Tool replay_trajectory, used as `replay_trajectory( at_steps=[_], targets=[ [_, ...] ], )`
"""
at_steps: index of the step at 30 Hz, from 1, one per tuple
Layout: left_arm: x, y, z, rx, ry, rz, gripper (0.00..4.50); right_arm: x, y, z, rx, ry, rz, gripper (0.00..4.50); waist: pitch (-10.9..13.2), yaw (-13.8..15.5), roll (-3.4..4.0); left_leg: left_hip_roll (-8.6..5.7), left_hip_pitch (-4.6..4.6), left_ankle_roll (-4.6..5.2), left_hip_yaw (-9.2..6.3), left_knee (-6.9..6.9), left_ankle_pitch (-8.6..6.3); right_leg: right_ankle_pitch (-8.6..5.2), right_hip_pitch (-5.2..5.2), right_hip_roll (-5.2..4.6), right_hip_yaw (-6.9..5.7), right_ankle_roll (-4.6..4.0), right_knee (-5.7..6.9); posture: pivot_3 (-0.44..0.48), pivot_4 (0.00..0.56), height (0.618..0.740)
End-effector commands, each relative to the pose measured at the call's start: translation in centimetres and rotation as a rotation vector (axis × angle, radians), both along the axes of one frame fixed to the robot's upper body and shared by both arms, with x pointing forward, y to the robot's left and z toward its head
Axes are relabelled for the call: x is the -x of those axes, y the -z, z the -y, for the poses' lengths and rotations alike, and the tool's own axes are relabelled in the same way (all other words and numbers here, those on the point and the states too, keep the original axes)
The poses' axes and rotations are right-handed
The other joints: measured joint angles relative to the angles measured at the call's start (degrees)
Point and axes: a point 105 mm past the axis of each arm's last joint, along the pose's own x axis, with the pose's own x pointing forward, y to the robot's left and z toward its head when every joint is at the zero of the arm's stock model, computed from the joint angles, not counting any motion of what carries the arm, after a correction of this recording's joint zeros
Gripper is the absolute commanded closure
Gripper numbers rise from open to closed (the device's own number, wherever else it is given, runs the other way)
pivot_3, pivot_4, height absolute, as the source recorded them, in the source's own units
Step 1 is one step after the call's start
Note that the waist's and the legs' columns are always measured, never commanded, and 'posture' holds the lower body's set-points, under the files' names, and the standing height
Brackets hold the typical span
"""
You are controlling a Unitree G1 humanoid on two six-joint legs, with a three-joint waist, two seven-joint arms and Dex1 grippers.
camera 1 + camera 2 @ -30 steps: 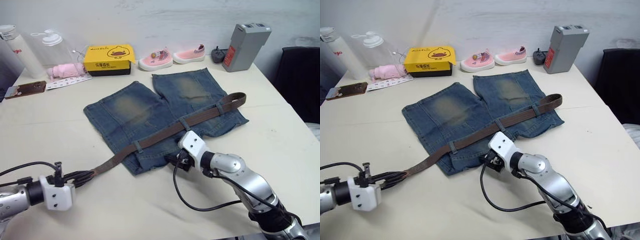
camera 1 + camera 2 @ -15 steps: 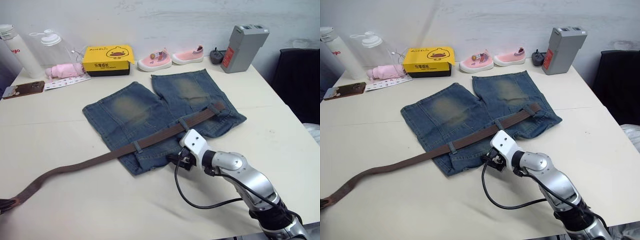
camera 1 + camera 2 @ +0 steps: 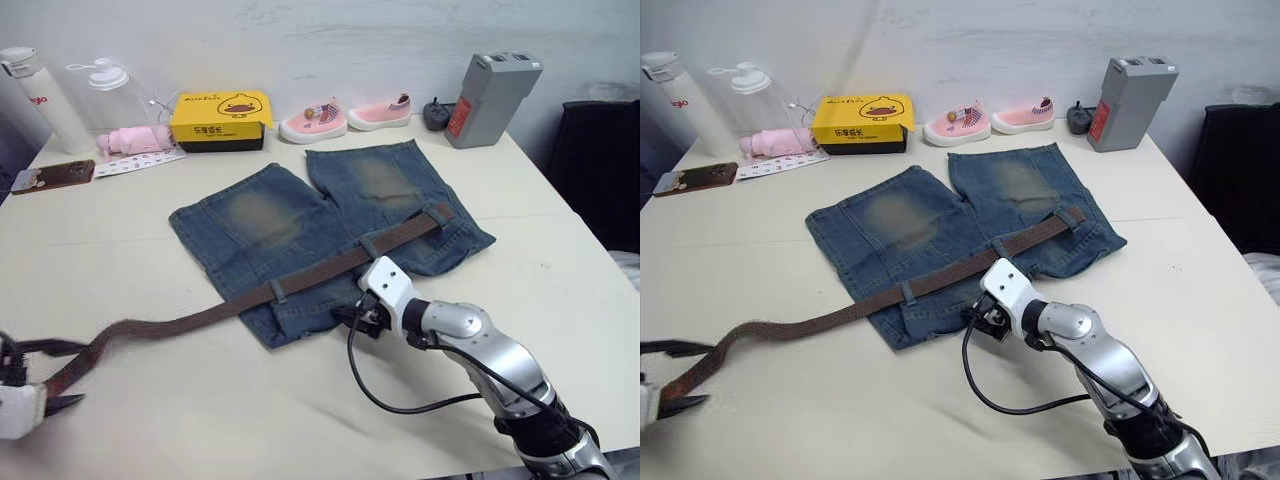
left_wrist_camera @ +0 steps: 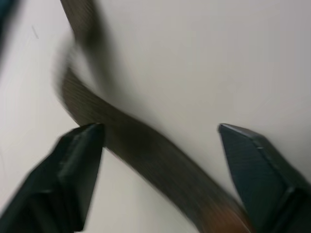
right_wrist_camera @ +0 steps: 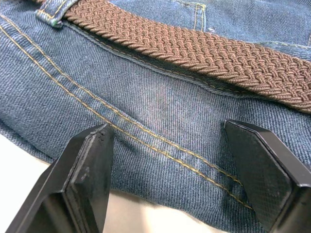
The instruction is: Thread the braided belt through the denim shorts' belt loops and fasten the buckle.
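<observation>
Table (image 3: 120, 240): braided belt (image 3: 300, 281) brown, woven, through denim shorts (image 3: 270, 225).

Table (image 3: 560, 250): you have a cream-white top, matte, evenly lit.
Wall (image 3: 330, 40): pale grey-white behind the far edge, with scuffs.
Chair (image 3: 605, 165): dark, just beside your right-hand table edge.
Far edge, your left: white bottle (image 3: 38, 100), clear jug (image 3: 105, 95), yellow box (image 3: 220, 118).
Far edge, your right: pink shoes (image 3: 345, 117), grey upright block (image 3: 485, 97).
</observation>
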Motion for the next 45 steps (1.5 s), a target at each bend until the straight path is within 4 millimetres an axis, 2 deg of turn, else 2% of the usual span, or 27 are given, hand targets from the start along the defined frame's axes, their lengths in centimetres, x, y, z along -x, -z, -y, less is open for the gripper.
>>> replay_trajectory(
  at_steps=[1, 5, 9, 10, 11, 13, 18, 21, 22, 24, 26, 28, 29, 31, 34, 36, 37, 38, 39, 42, 43, 44, 45],
  targets=[
    [-1.2, -1.7, 4.2, 0.112, 0.081, 0.020, 0.50, -0.5, 0.1, 0.4, 0.017, 0.026, -0.002, 0.62, 0.0, -0.1, 0.00, 0.01, 0.00, -0.01, 0.00, -0.01, 0.00, 0.00, -0.01, -0.01, 0.03, 0.00, 0.00, 0.000, 0.150, 0.636],
    [-1.7, -2.7, 9.8, 0.285, 0.139, -0.017, 0.50, -0.5, -1.1, 0.6, -0.018, 0.026, 0.028, 0.62, 0.1, -0.1, 0.05, 0.04, 0.00, -0.01, 0.04, -0.02, 0.00, -0.01, -0.01, 0.00, 0.08, -0.01, -0.06, 0.000, 0.150, 0.636],
    [-2.1, -2.3, 14.1, 0.411, 0.161, -0.096, 0.50, 0.2, -4.3, 1.7, -0.109, -0.015, 0.053, 0.62, 0.3, 0.2, 0.15, 0.03, 0.00, -0.02, 0.05, 0.00, 0.00, 0.00, 0.05, 0.00, 0.06, -0.01, -0.11, 0.000, 0.150, 0.636],
    [-2.5, -2.4, 15.3, 0.462, 0.161, -0.102, 0.50, 0.5, -5.1, 2.1, -0.117, -0.032, 0.059, 0.62, 0.4, 0.3, 0.43, 0.00, 0.00, -0.02, 0.06, 0.03, 0.00, 0.01, 0.10, 0.00, 0.05, 0.01, -0.16, 0.000, 0.150, 0.636],
    [-3.1, -2.5, 16.2, 0.505, 0.153, -0.109, 0.50, 0.7, -5.6, 2.4, -0.122, -0.047, 0.061, 0.62, 0.6, 0.6, 0.71, -0.07, -0.02, 0.02, 0.05, 0.02, 0.02, 0.06, 0.16, 0.02, 0.01, 0.08, -0.27, 0.000, 0.150, 0.636],
    [-4.1, -2.1, 17.9, 0.549, 0.155, -0.130, 0.50, 1.2, -7.0, 3.2, -0.139, -0.079, 0.062, 0.62, 0.7, 0.7, 0.81, -0.18, -0.01, 0.10, 0.08, -0.04, 0.06, 0.12, 0.19, 0.03, -0.06, 0.19, -0.44, 0.000, 0.150, 0.636],
    [-5.9, 0.3, 20.9, 0.556, 0.195, -0.164, 0.50, 2.1, -9.2, 5.2, -0.130, -0.157, 0.056, 0.62, 0.7, 0.1, 0.77, 0.02, 0.05, -0.20, 0.13, -0.12, 0.22, 0.18, 0.26, -0.02, -0.05, 0.22, -0.67, 0.000, 0.150, 0.636],
    [-6.9, 1.8, 21.9, 0.505, 0.210, -0.146, 0.50, 1.4, -9.1, 7.2, -0.001, -0.151, 0.114, 0.62, 0.7, 0.0, 0.75, 0.06, 0.07, -0.23, 0.19, -0.19, 0.23, 0.20, 0.29, -0.02, -0.03, 0.24, -0.84, 0.000, 0.150, 0.636],
    [-7.5, 2.0, 22.1, 0.508, 0.200, -0.138, 0.50, 0.2, -8.3, 8.9, 0.143, -0.118, 0.172, 0.62, 0.7, 0.1, 0.76, 0.09, 0.07, -0.24, 0.18, -0.20, 0.23, 0.22, 0.31, -0.02, -0.02, 0.24, -0.93, 0.000, 0.150, 0.636],
    [-8.2, 2.2, 22.5, 0.516, 0.185, -0.133, 0.50, -1.0, -7.0, 11.1, 0.336, -0.100, 0.235, 0.62, 0.7, 0.2, 0.71, 0.03, 0.09, -0.23, 0.26, -0.17, 0.23, 0.23, 0.36, -0.05, -0.08, 0.28, -0.97, 0.000, 0.150, 0.636],
    [-8.7, 2.8, 22.6, 0.484, 0.184, -0.127, 0.50, -3.7, -6.0, 13.7, 0.546, -0.048, 0.349, 0.62, 0.7, 0.2, 0.69, 0.01, 0.15, -0.21, 0.27, -0.10, 0.23, 0.28, 0.53, -0.07, -0.17, 0.34, -1.04, 0.000, 0.150, 0.636],
    [-9.0, 3.1, 22.8, 0.469, 0.186, -0.120, 0.50, -5.3, -5.0, 15.3, 0.703, -0.056, 0.416, 0.62, 0.8, 0.2, 0.76, -0.04, 0.21, -0.19, 0.39, -0.03, 0.24, 0.34, 0.60, -0.09, -0.29, 0.43, -1.02, 0.000, 0.150, 0.636],
    [-9.1, 3.0, 22.8, 0.468, 0.186, -0.114, 0.74, -5.9, -4.6, 15.8, 0.747, -0.064, 0.434, 0.62, 0.8, 0.2, 0.80, -0.08, 0.19, -0.15, 0.44, -0.01, 0.27, 0.36, 0.60, -0.12, -0.26, 0.48, -1.01, 0.000, 0.150, 0.636],
    [-9.2, 3.1, 22.6, 0.452, 0.192, -0.104, 1.30, -6.5, -3.9, 16.3, 0.790, -0.092, 0.443, 0.62, 0.8, 0.2, 0.84, -0.09, 0.17, -0.14, 0.55, 0.01, 0.27, 0.36, 0.49, -0.16, -0.13, 0.49, -0.92, 0.000, 0.150, 0.636],
    [-9.3, 3.3, 21.4, 0.418, 0.173, -0.088, 2.63, -7.1, -3.0, 16.7, 0.838, -0.122, 0.445, 0.62, 0.7, 0.2, 0.72, -0.06, 0.16, -0.14, 0.56, 0.08, 0.27, 0.36, 0.46, -0.11, -0.04, 0.48, -0.83, 0.000, 0.150, 0.636],
    [-9.7, 3.4, 19.6, 0.375, 0.142, -0.066, 3.59, -7.3, -2.4, 16.9, 0.857, -0.139, 0.426, 0.62, 0.6, 0.2, 0.59, -0.05, 0.14, -0.14, 0.54, 0.17, 0.26, 0.36, 0.43, -0.08, -0.02, 0.47, -0.75, 0.000, 0.150, 0.636],
    [-9.8, 3.4, 18.7, 0.353, 0.133, -0.057, 4.07, -7.3, -2.3, 17.0, 0.856, -0.141, 0.418, 0.88, 0.6, 0.2, 0.48, -0.05, 0.13, -0.14, 0.54, 0.22, 0.25, 0.33, 0.40, -0.08, -0.01, 0.43, -0.65, 0.000, 0.150, 0.636],
    [-10.2, 3.3, 17.2, 0.322, 0.109, -0.043, 4.29, -7.3, -2.2, 17.0, 0.845, -0.140, 0.404, 1.19, 0.5, 0.2, 0.44, -0.04, 0.09, -0.17, 0.54, 0.28, 0.23, 0.30, 0.30, -0.07, 0.01, 0.37, -0.52, 0.000, 0.150, 0.636],
    [-10.5, 3.1, 15.7, 0.289, 0.088, -0.028, 4.29, -7.2, -2.0, 16.9, 0.823, -0.141, 0.382, 1.46, 0.5, 0.2, 0.39, -0.03, 0.06, -0.18, 0.53, 0.31, 0.22, 0.28, 0.25, -0.06, 0.02, 0.33, -0.45, 0.000, 0.150, 0.636],
    [-11.4, 2.7, 11.9, 0.185, 0.044, 0.017, 4.29, -6.6, -1.6, 16.2, 0.759, -0.161, 0.310, 2.84, 0.5, 0.1, 0.35, 0.03, -0.02, -0.10, 0.53, 0.37, 0.13, 0.19, 0.03, -0.04, 0.09, 0.18, -0.12, 0.000, 0.150, 0.636],
    [-11.7, 2.4, 10.6, 0.158, 0.030, 0.030, 4.29, -6.0, -1.2, 15.3, 0.711, -0.183, 0.266, 3.27, 0.4, 0.1, 0.37, 0.04, -0.01, -0.05, 0.51, 0.36, 0.08, 0.17, 0.00, -0.04, 0.09, 0.14, -0.07, 0.000, 0.150, 0.636],
    [-11.9, 2.2, 9.7, 0.144, 0.022, 0.039, 4.29, -5.5, -1.0, 14.7, 0.678, -0.200, 0.233, 3.89, 0.4, 0.1, 0.40, 0.05, -0.02, 0.00, 0.47, 0.35, 0.05, 0.14, -0.02, -0.03, 0.08, 0.09, -0.03, 0.000, 0.150, 0.636],
    [-12.0, 1.9, 9.1, 0.135, 0.019, 0.047, 4.29, -5.1, -0.9, 13.8, 0.637, -0.213, 0.204, 4.24, 0.4, 0.1, 0.43, 0.06, -0.05, -0.02, 0.35, 0.36, 0.03, 0.12, -0.02, -0.02, 0.07, 0.06, 0.00, 0.000, 0.150, 0.636]
  ],
)
